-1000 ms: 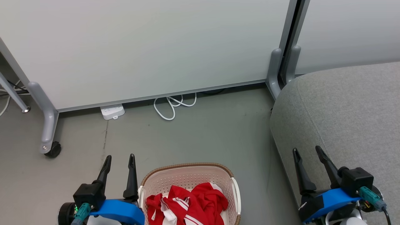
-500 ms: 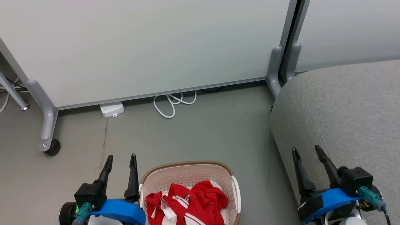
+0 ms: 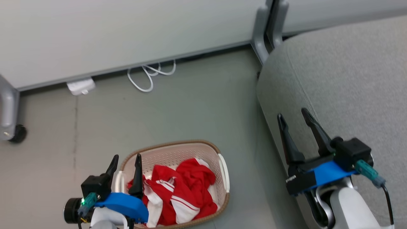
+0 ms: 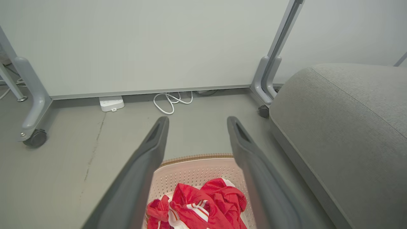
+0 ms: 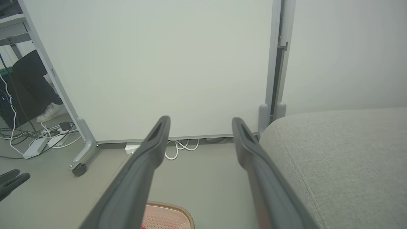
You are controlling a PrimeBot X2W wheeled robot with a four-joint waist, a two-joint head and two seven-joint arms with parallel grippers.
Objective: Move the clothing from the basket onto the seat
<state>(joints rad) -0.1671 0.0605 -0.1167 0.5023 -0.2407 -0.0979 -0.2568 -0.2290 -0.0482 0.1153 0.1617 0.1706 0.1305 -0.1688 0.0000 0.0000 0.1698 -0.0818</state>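
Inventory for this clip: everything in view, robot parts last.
clothing: one heap, red and white, in the basket
basket: one, cream, brown rim, on the floor
seat: one, grey, right of the basket
partition: two panels, white, behind
power strip: one, white, under the partition
cable: one, white, looped beside the power strip
shoe: one, white, a person's, past the partition's left end
left gripper: one, dark, jaws open, at the basket's left rim
right gripper: one, dark, jaws open, by the seat's edge

Left gripper point(image 4: 195, 122) fingers spread wide. Basket point(image 4: 197, 158) at 6 o'clock on floor point(image 4: 79, 165), red-white clothing point(image 4: 203, 206) heaped inside. Seat point(image 4: 343, 127) at 3 o'clock, apart from basket. Power strip point(image 4: 111, 103) at 10, coiled white cable point(image 4: 170, 102) at 11, below panel point(image 4: 143, 44).
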